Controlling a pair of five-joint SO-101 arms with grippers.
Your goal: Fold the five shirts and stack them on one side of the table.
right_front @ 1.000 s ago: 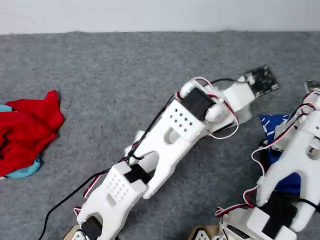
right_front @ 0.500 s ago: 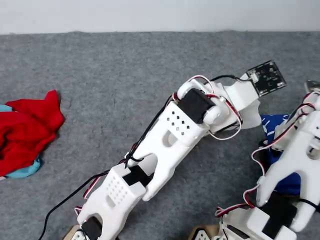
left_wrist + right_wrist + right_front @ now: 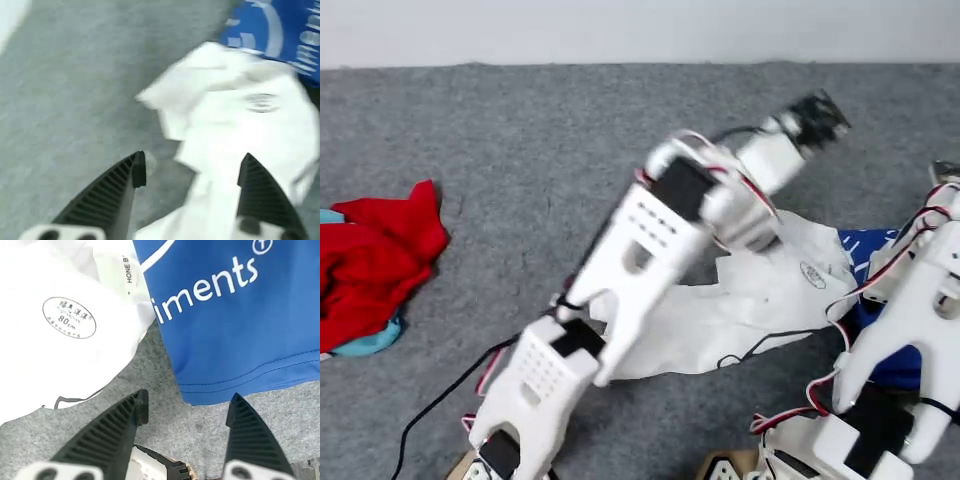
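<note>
A white shirt [image 3: 760,300] lies spread and crumpled on the grey table, right of the middle. Its edge touches a blue printed shirt [image 3: 868,250] at the right side. My left gripper [image 3: 192,172] hangs open above the white shirt [image 3: 240,115], holding nothing, with the blue shirt [image 3: 280,30] beyond it. My right gripper [image 3: 187,410] is open just over the table, where the white shirt [image 3: 60,325] and the blue shirt [image 3: 240,315] meet. A red shirt [image 3: 375,260] is bunched on a teal one [image 3: 370,345] at the left edge.
The left arm [image 3: 650,230] stretches diagonally over the table's middle and hides part of the white shirt. The right arm [image 3: 910,330] stands at the right edge over the blue shirt. Bare grey carpet [image 3: 540,150] covers the far and left-middle area.
The left arm has lifted and swung toward the far side. The white shirt now lies spread toward the table's middle. The right arm has not moved.
</note>
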